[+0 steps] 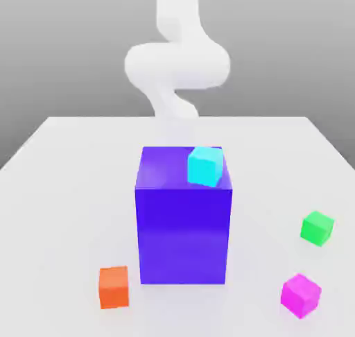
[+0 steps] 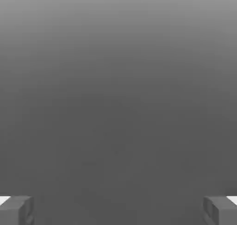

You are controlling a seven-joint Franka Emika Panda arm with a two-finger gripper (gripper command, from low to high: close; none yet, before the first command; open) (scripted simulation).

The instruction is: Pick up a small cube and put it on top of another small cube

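The small cube (image 1: 301, 295), bright magenta-pink and glossy, rests on the white table near the front at the exterior view's right. A green cube (image 1: 317, 227) lies a little behind it. An orange cube (image 1: 114, 287) sits at the front left of the big block. A cyan cube (image 1: 205, 166) sits on the top of that block, at its right edge. In the hand view my gripper (image 2: 118, 210) is open: the two grey fingertips (image 2: 16, 209) stand far apart with nothing between them, facing a plain grey background. The white arm (image 1: 177, 65) rises behind the block.
A tall blue-violet block (image 1: 183, 231) stands in the middle of the white table (image 1: 62, 190), much larger than the cubes. It stands between the arm and the front of the table.
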